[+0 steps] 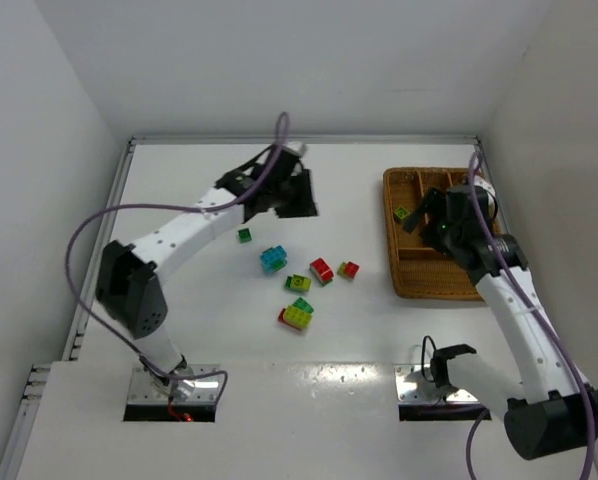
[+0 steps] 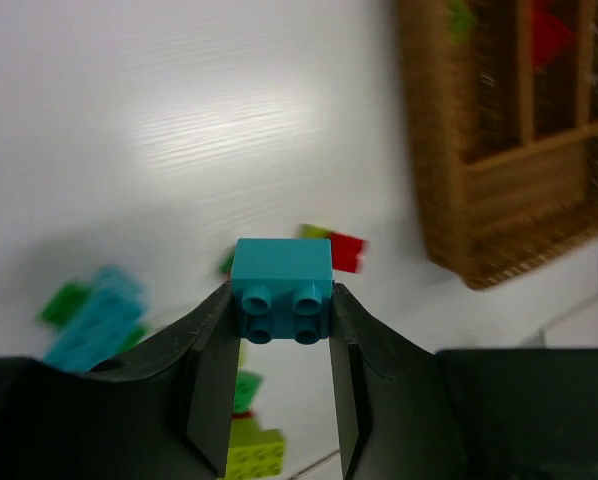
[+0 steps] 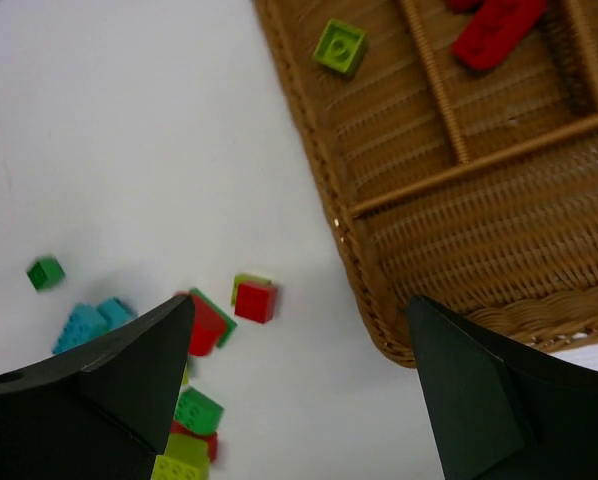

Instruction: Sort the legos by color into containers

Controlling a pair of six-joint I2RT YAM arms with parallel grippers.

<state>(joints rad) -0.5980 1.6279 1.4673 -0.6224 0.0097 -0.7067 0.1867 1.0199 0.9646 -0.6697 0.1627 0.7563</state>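
**Left gripper clamped on a cyan brick; right gripper spread wide over the tray**

Your left gripper (image 2: 281,300) is closed on a cyan brick (image 2: 281,285), one finger pressed to each side and the studs facing the wrist camera. It hangs above the white table (image 1: 179,330), toward the far edge and well apart from the wicker tray (image 1: 390,235) (from above, the gripper's dark body hides the brick).

Your right gripper (image 3: 299,305) stands spread wide with nothing between its fingers; seen from above, it hovers over the middle of the tray, above the compartments.

Inside the tray, a yellow-green brick (image 3: 339,45) lies in the compartment along the table-side rim; a red piece (image 3: 499,25) lies beyond the next divider.

The loose legos lie on the table between your two arms:
- a small green brick (image 1: 244,235) sits alone, nearest the left gripper;
- a second cyan block (image 1: 273,258) lies near it;
- a red brick (image 1: 321,271) and a red-and-green pair (image 1: 348,269) sit just beside each other;
- a yellow-green brick (image 1: 298,283) lies close below them;
- a stacked clump of green, yellow-green and red (image 1: 297,315) lies closest to the bases.

All of these lie clear of the tray's rim; any lettering on the studs is too small to read.
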